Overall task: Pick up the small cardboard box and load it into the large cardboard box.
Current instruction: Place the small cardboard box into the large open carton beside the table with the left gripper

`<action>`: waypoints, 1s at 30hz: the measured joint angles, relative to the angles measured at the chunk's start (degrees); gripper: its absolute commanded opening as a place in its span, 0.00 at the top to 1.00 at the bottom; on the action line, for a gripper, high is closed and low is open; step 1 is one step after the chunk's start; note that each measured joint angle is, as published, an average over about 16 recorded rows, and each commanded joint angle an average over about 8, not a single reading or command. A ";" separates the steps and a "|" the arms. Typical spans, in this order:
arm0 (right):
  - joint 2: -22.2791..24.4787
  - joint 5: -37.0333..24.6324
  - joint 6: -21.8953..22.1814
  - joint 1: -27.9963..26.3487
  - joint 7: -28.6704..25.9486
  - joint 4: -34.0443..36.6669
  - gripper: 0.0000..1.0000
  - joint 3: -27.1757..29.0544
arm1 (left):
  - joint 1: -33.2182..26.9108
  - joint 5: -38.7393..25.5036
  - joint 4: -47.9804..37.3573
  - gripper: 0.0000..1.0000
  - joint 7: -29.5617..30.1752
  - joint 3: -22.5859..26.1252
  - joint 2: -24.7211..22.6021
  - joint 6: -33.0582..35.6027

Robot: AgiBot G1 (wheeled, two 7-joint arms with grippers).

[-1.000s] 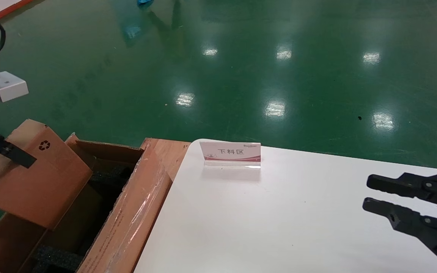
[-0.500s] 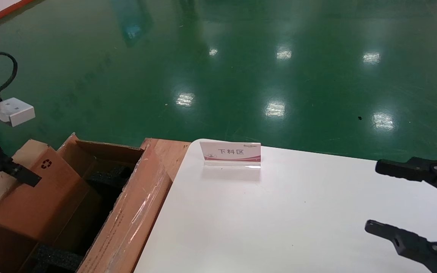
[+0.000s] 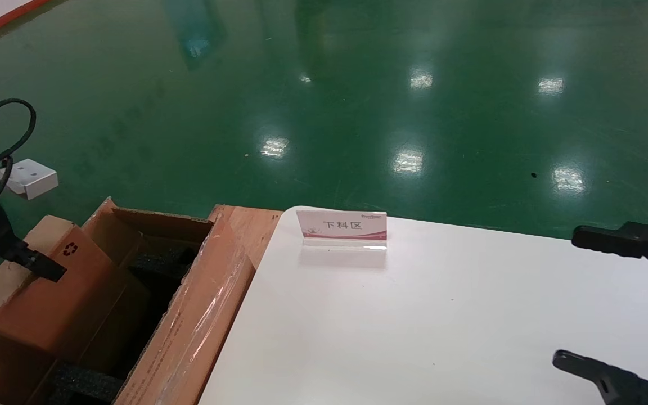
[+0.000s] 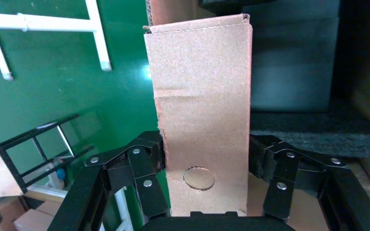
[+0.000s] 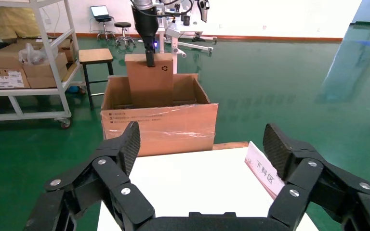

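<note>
My left gripper [image 3: 48, 270] is shut on the small cardboard box [image 3: 59, 298], a flat brown box with a black recycling symbol. It holds the box tilted, with the lower end inside the large cardboard box [image 3: 200, 315] at the table's left. In the left wrist view the fingers [image 4: 149, 159] clamp the box's narrow edge [image 4: 202, 96], with black foam [image 4: 313, 134] beyond it. My right gripper [image 3: 568, 298] is wide open and empty over the table's right side. The right wrist view shows its spread jaws [image 5: 200, 144], the carton [image 5: 159, 125] and the held box [image 5: 149, 82].
A white table [image 3: 414, 326] carries a small upright sign [image 3: 342, 228] near its far edge. A wooden board [image 3: 248, 225] lies between carton and table. A shelf rack [image 5: 29, 62] and a stool [image 5: 96, 57] stand on the green floor beyond the carton.
My left gripper has lowered the small box deeper into the carton. My right gripper has opened much wider and stayed in about the same place.
</note>
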State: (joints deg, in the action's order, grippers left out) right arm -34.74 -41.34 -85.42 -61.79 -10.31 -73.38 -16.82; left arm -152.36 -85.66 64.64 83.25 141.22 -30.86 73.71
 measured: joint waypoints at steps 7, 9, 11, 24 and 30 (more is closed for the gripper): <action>0.01 0.02 0.01 -0.01 0.01 0.00 0.00 -0.02 | 3.16 0.03 -2.68 1.00 -1.04 0.13 -0.66 -2.55; 0.01 0.02 0.01 -0.01 0.01 0.00 0.00 -0.03 | 4.05 0.15 -3.47 1.00 -1.36 0.14 -0.86 -3.17; 0.01 0.02 0.02 -0.01 0.02 0.00 0.00 -0.04 | 4.89 0.28 -4.23 1.00 -1.67 0.15 -1.06 -3.74; 0.03 0.05 0.03 -0.02 0.04 0.00 0.00 -0.08 | 10.50 1.68 -8.66 1.00 -3.45 0.03 -2.00 -7.36; 0.04 0.07 0.04 -0.02 0.05 0.00 0.00 -0.10 | 13.14 2.46 -10.50 1.00 -4.21 0.02 -2.27 -8.75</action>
State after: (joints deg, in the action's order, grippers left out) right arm -34.70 -41.27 -85.37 -61.81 -10.26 -73.38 -16.92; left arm -139.22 -83.20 54.14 79.03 141.24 -33.13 64.96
